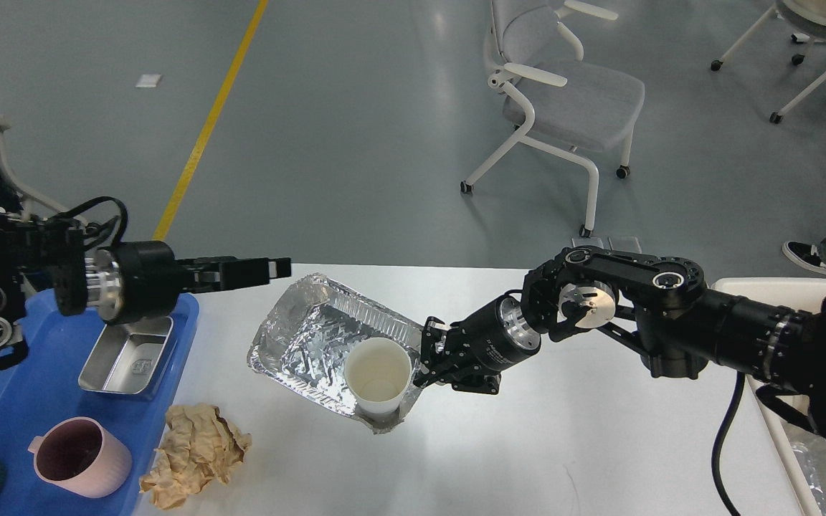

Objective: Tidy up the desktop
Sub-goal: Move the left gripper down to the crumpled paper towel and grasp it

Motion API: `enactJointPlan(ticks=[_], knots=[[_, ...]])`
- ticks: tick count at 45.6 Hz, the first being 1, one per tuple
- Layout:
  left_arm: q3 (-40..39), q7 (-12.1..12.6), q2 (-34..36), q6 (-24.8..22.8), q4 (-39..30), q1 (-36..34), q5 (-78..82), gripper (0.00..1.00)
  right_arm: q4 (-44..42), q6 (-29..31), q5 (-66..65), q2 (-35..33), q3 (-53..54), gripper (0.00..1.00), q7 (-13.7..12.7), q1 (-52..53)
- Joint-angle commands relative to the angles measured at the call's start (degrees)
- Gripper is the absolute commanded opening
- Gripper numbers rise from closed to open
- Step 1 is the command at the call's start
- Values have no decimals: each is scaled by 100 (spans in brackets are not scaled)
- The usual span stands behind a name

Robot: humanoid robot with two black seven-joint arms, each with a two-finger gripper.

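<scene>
Foil tray (312, 340) is being held crumpled above the desktop (585, 444), toward its far edge, and everything else is sitting around it. A white paper cup (377, 374) is standing upright inside the foil tray, at its right-hand near corner. The right gripper (429, 358) is pinching the foil tray's right rim, just beside the paper cup. The left gripper (259, 269) is hanging in the air above and to the left of the foil tray, holding nothing; its fingers are showing edge-on, so I cannot tell whether they are spread or pressed together. A crumpled brown paper ball (194, 453) is lying on the desktop to the near left of the foil tray. Further left, a blue plastic tray (19, 401) is carrying a small steel dish (130, 358) and a pink mug (79, 457).
</scene>
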Motion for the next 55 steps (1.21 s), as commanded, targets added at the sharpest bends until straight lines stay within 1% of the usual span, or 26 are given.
enactJointPlan(ticks=[1,6,10,14,17,20,21,26,29,32,37,41,47,51,55], knots=[[-72,-40,689,160,-4,304,-211,75,5,0,0,5,-4,0,0,-11],[-317,4,1058,441,-83,805,-203,75,14,0,0,5,-4,0,0,-11],[-599,-13,1409,678,-215,1209,-203,75,14,0,-9,-4,-4,0,0,-11],[-915,-22,1673,801,-294,1701,-194,75,14,0,-9,5,-4,0,0,-20],[-1310,-22,1779,854,-356,2123,-203,75,5,0,-9,5,-4,0,0,-46],[-1784,-31,1779,846,-409,2623,-203,75,14,0,-18,5,-4,0,0,-46],[-2029,-48,1753,837,-417,2895,-203,75,14,0,-35,5,-4,0,0,-46],[-2848,-75,1543,811,-453,3854,-203,76,22,0,-88,5,5,0,0,-46],[-3235,-75,1349,793,-488,4267,-203,80,22,0,-88,5,5,0,0,-46],[-3481,-75,1217,784,-505,4531,-203,83,14,0,-88,5,5,0,0,-46],[-3631,-75,1173,784,-505,4752,-203,87,5,0,-105,5,-4,0,0,-55],[-3588,-75,1199,758,-505,4726,-203,88,5,0,-105,22,-4,0,9,-55],[-3474,-5,1234,617,-497,4647,-203,89,5,0,-105,23,5,0,9,-55],[-3149,4,1226,564,-479,4533,-159,90,5,0,-105,31,5,0,9,-55],[-2421,13,1217,564,-426,4112,-106,91,5,0,-105,49,5,0,9,-55]])
